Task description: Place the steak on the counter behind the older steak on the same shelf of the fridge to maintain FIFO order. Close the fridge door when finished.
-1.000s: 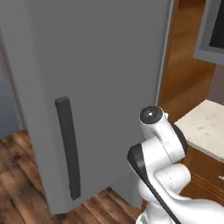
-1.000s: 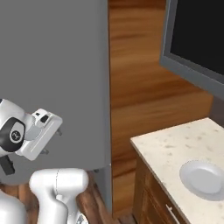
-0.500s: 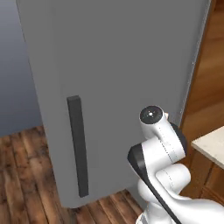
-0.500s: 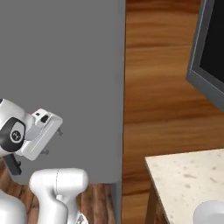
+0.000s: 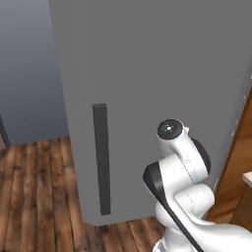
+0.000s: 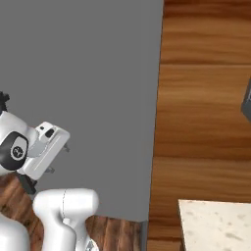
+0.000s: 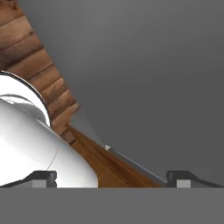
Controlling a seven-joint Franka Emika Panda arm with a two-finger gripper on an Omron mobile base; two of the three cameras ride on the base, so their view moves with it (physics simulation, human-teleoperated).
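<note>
The tall grey fridge door [image 5: 147, 98] stands shut right in front of me, its dark vertical bar handle [image 5: 102, 157] left of my arm. In the hand view my gripper [image 7: 113, 178] is open, its two dark fingertips [image 7: 43, 177] wide apart with nothing between them, pointing down along the grey door face toward the wood floor. My hand [image 6: 46, 149] hangs folded close to the arm, near the door. A corner of the beige speckled counter [image 6: 215, 225] shows at the lower right. The steak is out of view.
A brown wooden panel [image 6: 206, 98] runs up the fridge's right side. The dark edge of an appliance [image 6: 247, 105] juts in at the far right. Wood floor [image 5: 34, 197] and a blue-grey wall [image 5: 24, 74] lie to the fridge's left.
The whole picture has slid to the right, so the camera has moved left along the fridge. The counter has nearly left the frame. The arm's pose is unchanged.
</note>
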